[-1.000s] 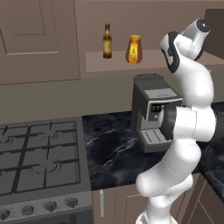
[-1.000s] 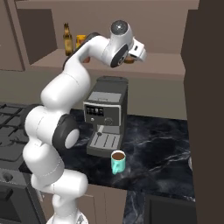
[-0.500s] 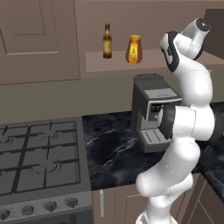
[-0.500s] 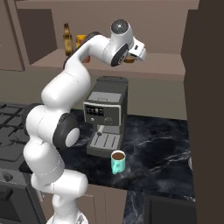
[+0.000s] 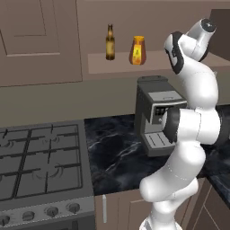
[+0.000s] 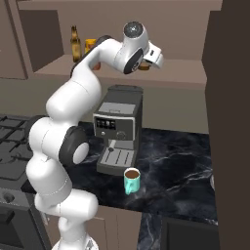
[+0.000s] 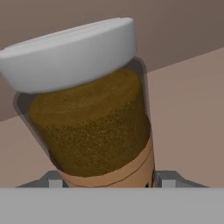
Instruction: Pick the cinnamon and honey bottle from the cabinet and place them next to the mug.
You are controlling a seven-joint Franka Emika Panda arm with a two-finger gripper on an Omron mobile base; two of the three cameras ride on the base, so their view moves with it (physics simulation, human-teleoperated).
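At the cabinet (image 6: 195, 80) shelf, our tool (image 6: 146, 62) sits around the cinnamon (image 7: 94, 118); we cannot tell whether it pinches yet. The jar looks light, rigid and smooth, so we judge its lower body the best hold. Honey bottle (image 5: 138, 50) stands further left; mug (image 6: 131, 180) waits on the tabletop (image 6: 180, 161).

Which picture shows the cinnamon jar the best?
The hand view: the cinnamon jar is huge there, tilted, with a pale lid over brown powder, right by the gripper. In the right base view just a brown bit peeks out beside the hand on the cabinet shelf. The left base view has the arm in front.
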